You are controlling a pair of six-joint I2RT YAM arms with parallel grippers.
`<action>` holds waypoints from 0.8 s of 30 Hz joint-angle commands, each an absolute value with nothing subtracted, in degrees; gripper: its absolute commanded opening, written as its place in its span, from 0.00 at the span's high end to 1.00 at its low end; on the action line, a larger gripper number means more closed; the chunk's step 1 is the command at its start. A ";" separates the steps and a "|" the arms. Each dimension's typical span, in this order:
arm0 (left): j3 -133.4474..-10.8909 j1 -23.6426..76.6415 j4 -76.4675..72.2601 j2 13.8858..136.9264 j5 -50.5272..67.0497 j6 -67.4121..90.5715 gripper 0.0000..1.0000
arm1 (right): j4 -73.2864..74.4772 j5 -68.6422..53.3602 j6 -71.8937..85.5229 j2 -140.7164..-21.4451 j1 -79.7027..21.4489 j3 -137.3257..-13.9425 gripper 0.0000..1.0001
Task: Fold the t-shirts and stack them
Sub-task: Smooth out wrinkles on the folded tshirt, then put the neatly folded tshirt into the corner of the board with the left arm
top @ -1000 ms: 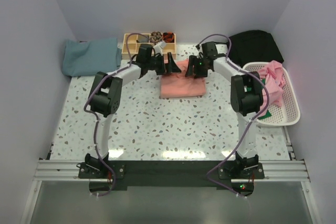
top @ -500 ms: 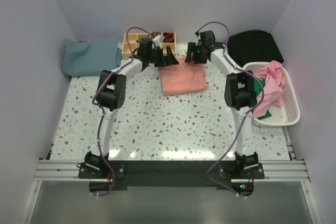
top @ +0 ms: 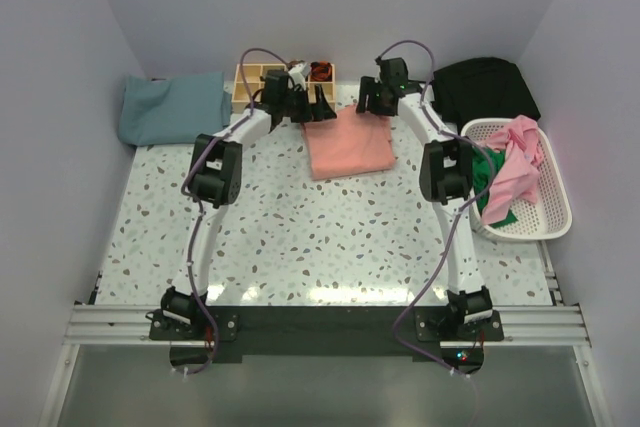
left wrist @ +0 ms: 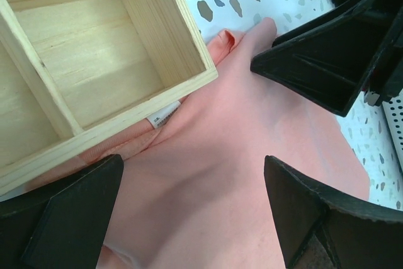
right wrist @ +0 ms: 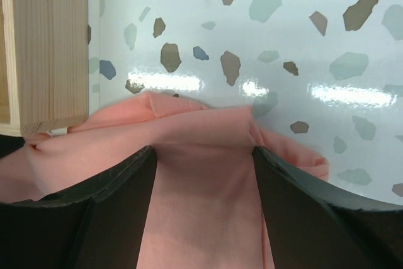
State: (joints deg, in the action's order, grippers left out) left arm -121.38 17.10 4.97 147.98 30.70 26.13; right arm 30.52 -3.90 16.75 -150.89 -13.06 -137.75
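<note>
Step, as I read it: final squaring of the folded pink shirt (top: 348, 147), which lies flat on the table (top: 300, 247) just in front of the wooden box (top: 262, 75), far edge bunched up and touching the box's near corner. Left gripper (left wrist: 192, 174) has its jaws spread wide, nothing pinched, low over the shirt's far-left corner beside the box. Right gripper (right wrist: 203, 150) is also spread, its fingers straddling the rumpled far edge on the side away from the box; no grasp that I can see. Next move probably calls for both to pinch that far edge cleanly, without catching the box, and carry the shirt to the teal folded cloth (top: 172, 107) left of the box, likely the stack. More to fold: pink garment (top: 520, 152) and green one (top: 497, 212) in the white basket (top: 548, 215), right of the box and nearer the arms. Black cloth (top: 487, 87) lies right of the box. Surface is glossy speckled terrazzo, so cloth should slide. Pale lavender walls on three sides.
</note>
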 commanded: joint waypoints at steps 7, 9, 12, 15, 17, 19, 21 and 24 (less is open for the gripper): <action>-108.30 14.94 -1.47 136.97 20.40 20.39 0.00 | 18.31 0.10 16.96 -141.08 -8.70 -122.54 0.30; -104.00 14.85 -3.16 133.26 17.42 19.43 0.00 | 16.88 0.09 16.88 -137.48 -7.92 -119.64 0.29; -100.65 14.85 -2.12 127.63 13.47 19.25 0.00 | 19.50 0.18 16.09 -135.44 -7.47 -118.83 0.27; -95.13 14.85 -2.28 123.58 14.75 20.64 0.00 | 20.03 0.17 15.73 -132.20 -7.12 -115.41 0.26; -91.86 14.85 -3.86 121.82 16.25 21.70 0.00 | 21.27 0.09 15.91 -130.52 -6.95 -113.13 0.26; -86.94 14.85 -6.66 121.38 20.11 23.72 0.00 | 21.97 0.09 16.35 -128.60 -6.86 -111.02 0.26; -83.26 14.85 -9.13 121.64 24.32 25.48 0.00 | 20.05 -3.23 17.05 -127.27 -6.85 -106.19 0.26; -81.30 14.94 -14.58 124.88 28.91 27.60 0.00 | 16.00 -8.43 17.84 -127.08 -6.68 -102.31 0.26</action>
State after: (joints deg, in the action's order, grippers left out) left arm -84.29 14.79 -7.42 122.02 21.76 24.49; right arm 19.66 -2.63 16.97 -129.38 -6.37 -105.82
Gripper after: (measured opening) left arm 0.997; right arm 0.742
